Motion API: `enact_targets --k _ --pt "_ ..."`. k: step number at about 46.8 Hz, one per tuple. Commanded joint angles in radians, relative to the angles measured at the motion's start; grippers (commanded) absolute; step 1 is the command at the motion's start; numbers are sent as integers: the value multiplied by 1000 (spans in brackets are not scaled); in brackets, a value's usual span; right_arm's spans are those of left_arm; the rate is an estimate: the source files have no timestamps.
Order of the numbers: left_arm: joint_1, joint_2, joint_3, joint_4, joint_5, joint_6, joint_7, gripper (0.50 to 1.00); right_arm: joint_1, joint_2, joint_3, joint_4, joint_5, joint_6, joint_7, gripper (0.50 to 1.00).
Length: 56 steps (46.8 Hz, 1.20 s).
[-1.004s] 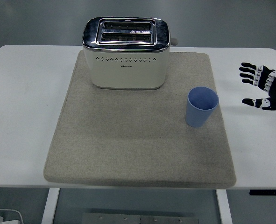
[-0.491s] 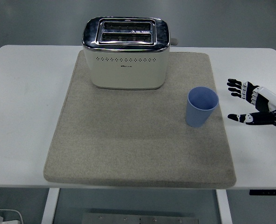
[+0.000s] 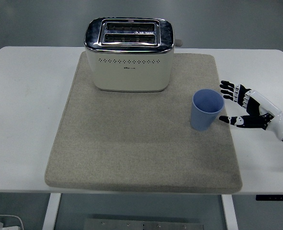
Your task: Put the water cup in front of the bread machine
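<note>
Fingers (image 3: 229, 87) of the right hand (image 3: 246, 106) are spread and hold nothing, just right of the blue cup (image 3: 207, 109). Upright cup stands on the mat's (image 3: 131, 158) right side, right and nearer than the toaster (image 3: 129, 53), on the white worktop (image 3: 26, 120).

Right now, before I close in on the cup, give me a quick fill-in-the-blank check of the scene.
1. The cup is ____ in colour.
2. The cup stands on the grey ____, to the right of the toaster.
3. The right hand has its fingers ____, holding nothing.
4. The toaster's slots hold ____ bread.

Missing words: blue; mat; open; no
</note>
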Motion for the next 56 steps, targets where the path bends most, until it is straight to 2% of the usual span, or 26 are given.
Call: enact_targets --k 1,27,56 --pt "0 0 0 0 0 0 0 1000 0 18 0 -13 0 0 1 946" --pt "-1 0 0 0 0 0 0 1000 -1 132 12 -89 0 -8 11 946" --pt "0 0 0 0 0 0 0 1000 -38 149 38 -86 2 -3 16 946"
